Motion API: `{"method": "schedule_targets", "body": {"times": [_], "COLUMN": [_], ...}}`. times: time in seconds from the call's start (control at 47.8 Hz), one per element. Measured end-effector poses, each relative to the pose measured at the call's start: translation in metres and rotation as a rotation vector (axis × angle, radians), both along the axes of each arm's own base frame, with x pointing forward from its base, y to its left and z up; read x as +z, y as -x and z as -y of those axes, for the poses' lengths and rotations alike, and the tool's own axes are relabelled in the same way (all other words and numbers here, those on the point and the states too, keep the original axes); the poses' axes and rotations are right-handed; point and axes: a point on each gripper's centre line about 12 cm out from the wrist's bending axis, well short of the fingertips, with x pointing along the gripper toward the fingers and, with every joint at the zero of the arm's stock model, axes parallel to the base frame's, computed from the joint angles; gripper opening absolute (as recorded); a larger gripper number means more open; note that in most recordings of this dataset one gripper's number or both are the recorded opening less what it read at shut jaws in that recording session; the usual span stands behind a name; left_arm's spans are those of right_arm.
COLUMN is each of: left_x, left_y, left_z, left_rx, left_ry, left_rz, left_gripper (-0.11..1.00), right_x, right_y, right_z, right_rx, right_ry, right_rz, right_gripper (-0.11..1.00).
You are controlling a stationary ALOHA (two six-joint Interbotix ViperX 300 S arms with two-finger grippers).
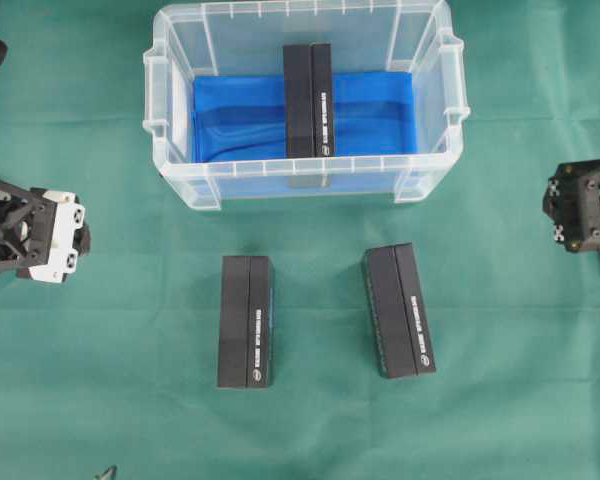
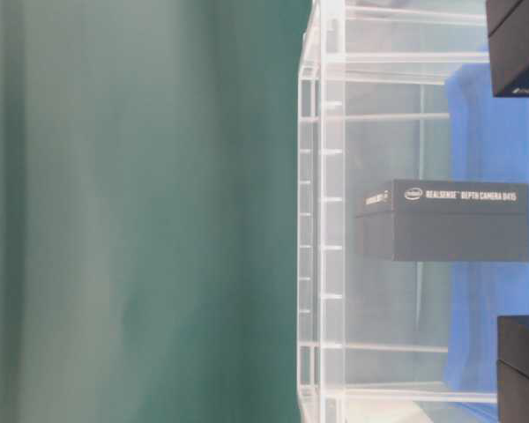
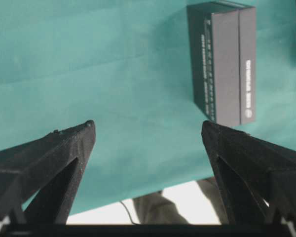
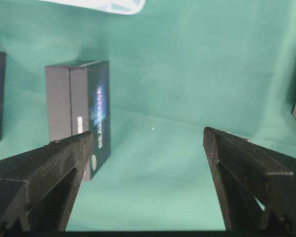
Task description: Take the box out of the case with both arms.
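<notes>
On the green cloth (image 1: 100,400) seen from overhead, the case (image 1: 180,45) is sitting toward the far edge, its blue sheet (image 1: 240,120) lining the bottom and one dark box (image 1: 309,100) standing inside at the middle. Two further boxes, the left outer box (image 1: 246,321) and the right outer box (image 1: 399,311), are lying on the cloth in front of the case, well apart from each other. The left gripper (image 1: 70,240) and the right gripper (image 1: 560,205) are hanging at opposite edges of this view, far from the case. At table level, the cased box (image 2: 441,220) is showing through the clear wall, resting on the blue lining, its printed side legible. In the left wrist view, the left claw (image 3: 148,129) is spreading wide with nothing between its fingers, one outer box (image 3: 224,61) lying beyond. In the right wrist view, the right claw (image 4: 148,136) is likewise standing wide and empty, an outer box (image 4: 79,111) off to one side. Judged from this, one box is remaining to be lifted out; neither arm is yet reaching into the case. The cloth is lying mostly smooth; beyond its edge a pale floor strip is showing.
</notes>
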Motion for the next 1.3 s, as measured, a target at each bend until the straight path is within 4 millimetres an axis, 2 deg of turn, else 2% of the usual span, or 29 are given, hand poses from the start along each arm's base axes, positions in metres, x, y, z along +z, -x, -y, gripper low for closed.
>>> {"method": "schedule_targets", "body": {"times": [0.314, 0.439, 0.607, 1.004, 1.297], "left_x": [0.000, 0.001, 0.003, 0.004, -0.007], "left_y": [0.000, 0.001, 0.002, 0.008, 0.016], "left_z": [0.000, -0.007, -0.029, -0.089, -0.117], "left_rx": [-0.005, 0.007, 0.022, 0.013, 0.062], "left_ry": [0.000, -0.006, -0.031, -0.104, -0.117], "left_rz": [0.002, -0.001, -0.016, -0.079, -0.130], "left_gripper": [0.88, 0.88, 0.88, 0.88, 0.88], "right_x": [0.000, 0.000, 0.000, 0.004, -0.001], "right_y": [0.000, 0.000, -0.002, 0.006, 0.010], "right_z": [0.000, 0.005, 0.026, 0.097, 0.129], "right_rx": [0.006, 0.002, -0.012, -0.010, -0.025], "right_ry": [0.001, 0.013, 0.039, 0.099, 0.115], "right_rz": [-0.003, -0.008, -0.030, -0.102, -0.109], "right_gripper": [0.91, 0.91, 0.89, 0.87, 0.87]}}
